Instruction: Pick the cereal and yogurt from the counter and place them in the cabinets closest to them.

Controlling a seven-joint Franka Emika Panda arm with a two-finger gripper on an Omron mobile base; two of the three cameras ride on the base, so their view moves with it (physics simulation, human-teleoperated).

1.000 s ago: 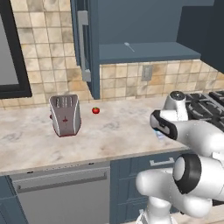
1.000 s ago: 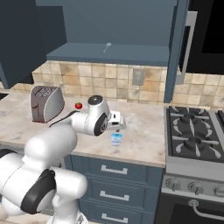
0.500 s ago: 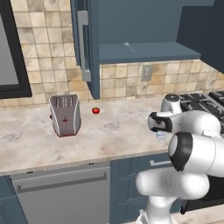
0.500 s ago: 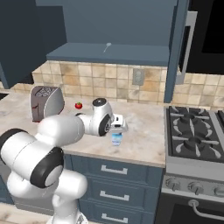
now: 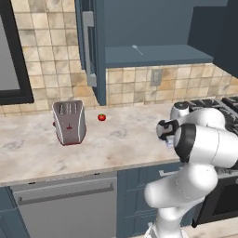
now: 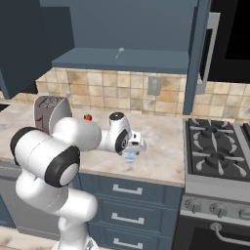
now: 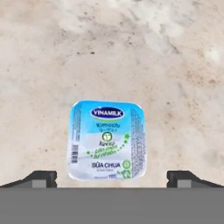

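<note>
Beige marbled stone table (image 7: 52,52) lies under the pincer (image 7: 112,177), which is spread wide and empty. Directly below, between its tips, sits the small light-blue and white yogurt cup (image 7: 107,140): probably light, thin-walled, crushable; grip opposite sidewalls gently.

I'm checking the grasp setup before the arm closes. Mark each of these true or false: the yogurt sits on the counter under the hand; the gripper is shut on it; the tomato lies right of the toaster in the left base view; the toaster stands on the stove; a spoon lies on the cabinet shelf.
1. The yogurt sits on the counter under the gripper: true.
2. The gripper is shut on it: false, the fingertips stand wide apart on either side of the cup.
3. The tomato lies right of the toaster: true.
4. The toaster stands on the stove: false, it stands on the counter.
5. A spoon lies on the cabinet shelf: true.
</note>
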